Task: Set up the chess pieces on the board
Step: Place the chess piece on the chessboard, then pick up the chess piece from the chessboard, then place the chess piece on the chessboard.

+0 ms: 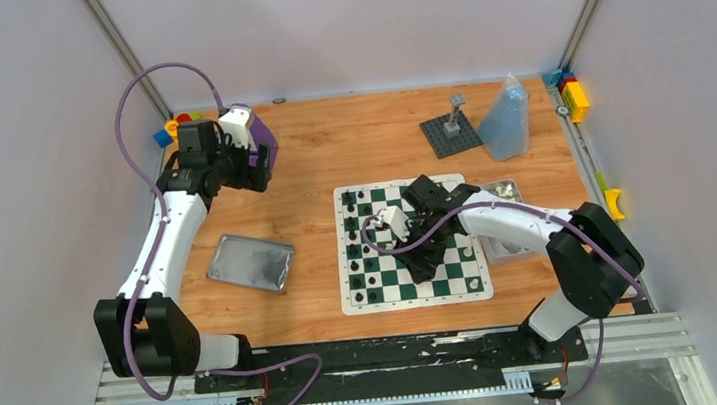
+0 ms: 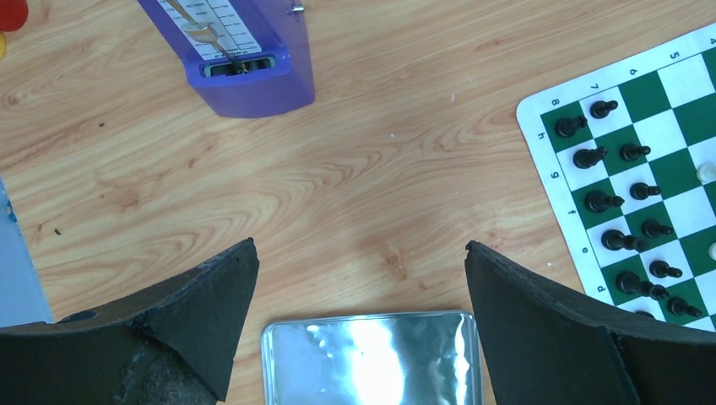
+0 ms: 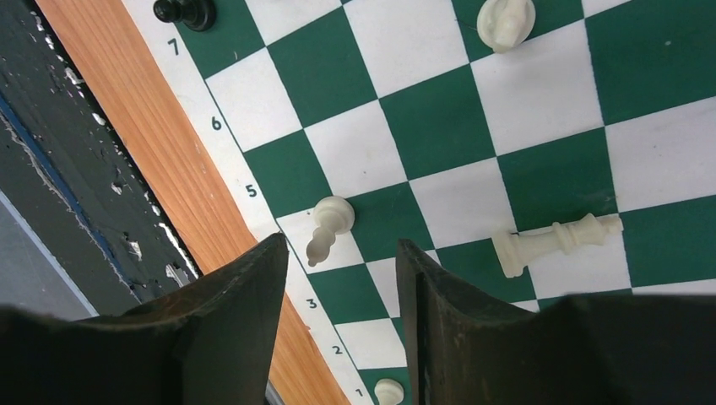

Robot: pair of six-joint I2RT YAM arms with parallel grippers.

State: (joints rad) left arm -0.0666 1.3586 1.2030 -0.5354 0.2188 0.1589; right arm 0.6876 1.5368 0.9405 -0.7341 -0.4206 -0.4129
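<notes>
My right gripper hangs low over the board, close to the numbered border. The jaws are partway apart, a narrow gap, and there's a white piece standing in it, between the fingertips. Just beside the finger on the left of the wrist view, this piece stands upright on a square by the border. It's very near that fingertip, but I can't tell whether they touch. Further out, a taller white piece lies flat on its side across the squares, apart from my jaws.

Over to my left gripper: it's spread as wide as it goes and empty, holding nothing and touching nothing. It hovers above the wooden table, with the silver tin tray showing below, between the fingers. A purple device sits beyond it. The black pieces stand upright in two lines along the board's near edge in that view, well apart from this gripper.
</notes>
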